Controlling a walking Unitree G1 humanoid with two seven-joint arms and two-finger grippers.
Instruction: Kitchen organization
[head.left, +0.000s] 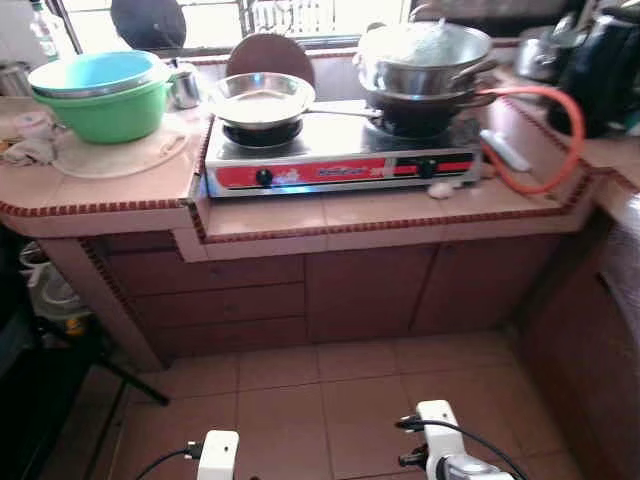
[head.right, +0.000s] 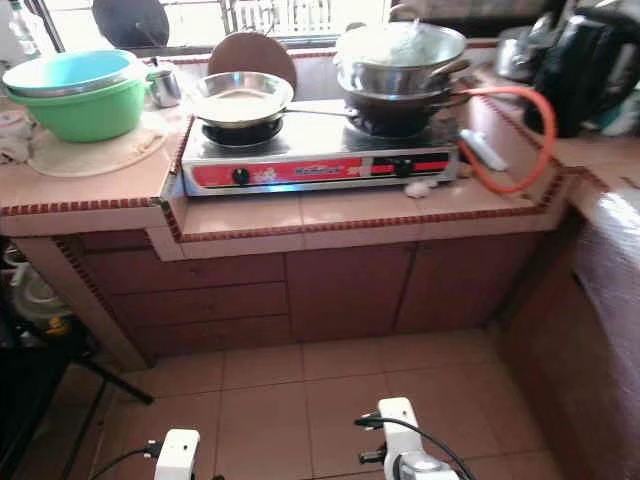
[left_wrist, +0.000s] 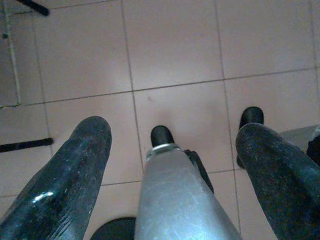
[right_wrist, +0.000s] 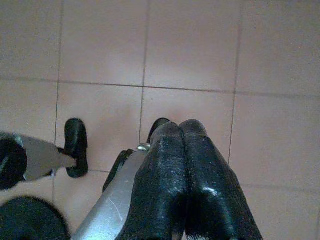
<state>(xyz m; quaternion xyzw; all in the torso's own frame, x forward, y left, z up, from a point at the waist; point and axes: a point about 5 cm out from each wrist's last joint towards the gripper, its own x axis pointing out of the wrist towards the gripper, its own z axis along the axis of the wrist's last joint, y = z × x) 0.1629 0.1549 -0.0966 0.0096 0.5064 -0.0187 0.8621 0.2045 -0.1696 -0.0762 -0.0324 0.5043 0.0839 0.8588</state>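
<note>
A two-burner gas stove (head.left: 340, 160) stands on the tiled counter (head.left: 300, 215) ahead of me. A shallow steel pan (head.left: 262, 98) sits on its left burner, and stacked steel pots on a dark wok (head.left: 425, 60) sit on the right burner. To the left, a green basin (head.left: 110, 115) holds a blue bowl (head.left: 95, 72). Both arms hang low over the floor tiles. My left gripper (left_wrist: 175, 129) is open and holds nothing. My right gripper (right_wrist: 181, 127) is shut with its fingers pressed together, also holding nothing.
An orange gas hose (head.left: 560, 130) loops across the counter's right end beside a black kettle (head.left: 610, 70). A steel cup (head.left: 185, 88) stands behind the basin. Brown cabinet doors (head.left: 360, 290) run under the counter. A black chair leg (head.left: 130, 380) crosses the floor at left.
</note>
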